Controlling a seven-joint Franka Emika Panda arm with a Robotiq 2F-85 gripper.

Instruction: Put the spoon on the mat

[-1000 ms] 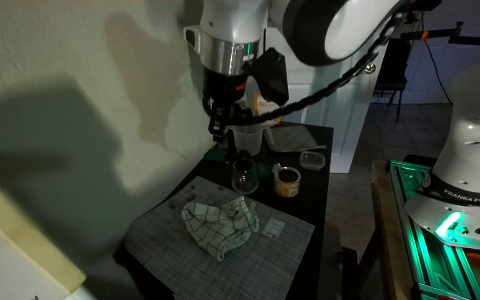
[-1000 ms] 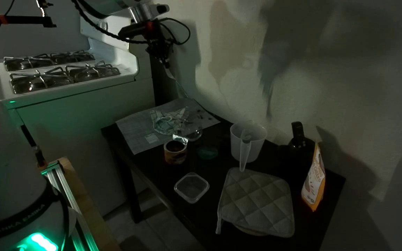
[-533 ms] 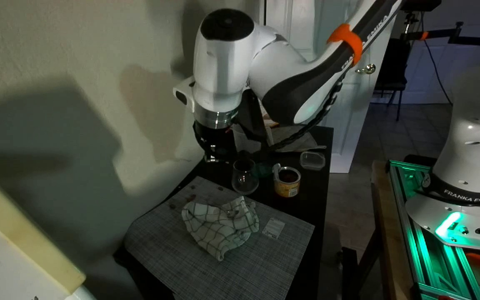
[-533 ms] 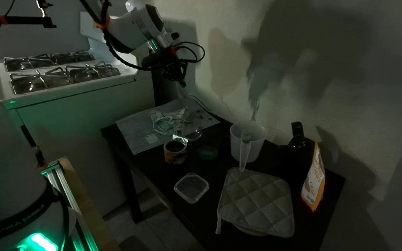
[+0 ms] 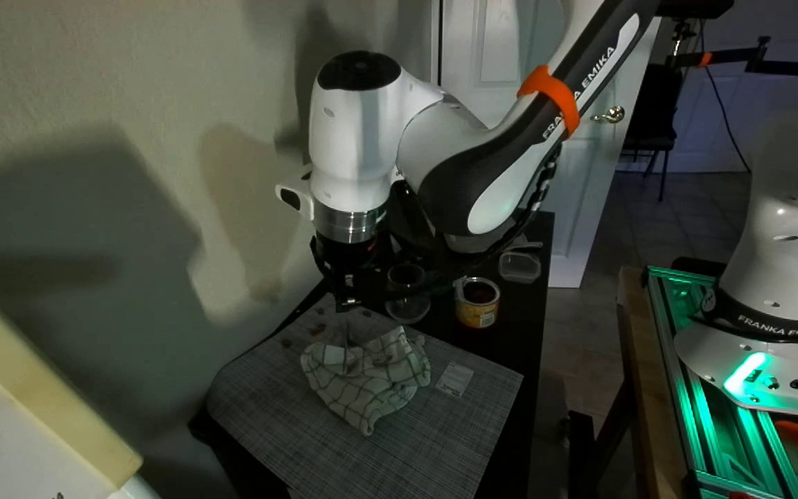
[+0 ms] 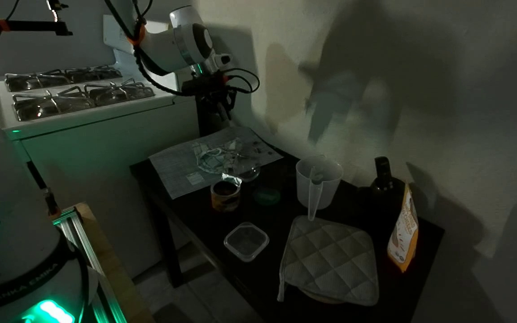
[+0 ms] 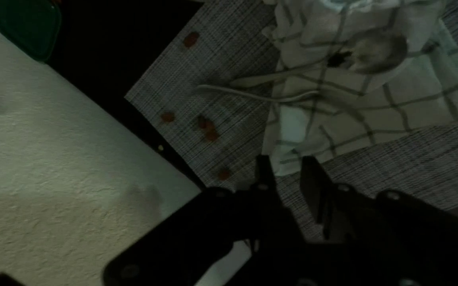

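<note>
In the wrist view a rounded green object [image 7: 26, 29] sits in the upper left of the frame, pale wall [image 7: 74, 159] filling the space beneath it; reddish-brown bits [image 7: 167, 116] lie left of centre on the grey woven mat [image 7: 233, 47]; two slender strips [image 7: 253, 96] run rightward across the upper centre; the gripper [image 7: 285, 161] stands at bottom centre, its fingers apart, a corner of the checked cloth [image 7: 404, 95] and bare mat showing in the gap; the spoon [image 7: 380, 53] is in the upper right, its bowl over that cloth, though which strip is its handle I cannot tell; in an exterior view the gripper shows over the mat's upper corner, left of a clear glass [image 5: 407, 308] and an opened can [image 5: 476, 308].
</note>
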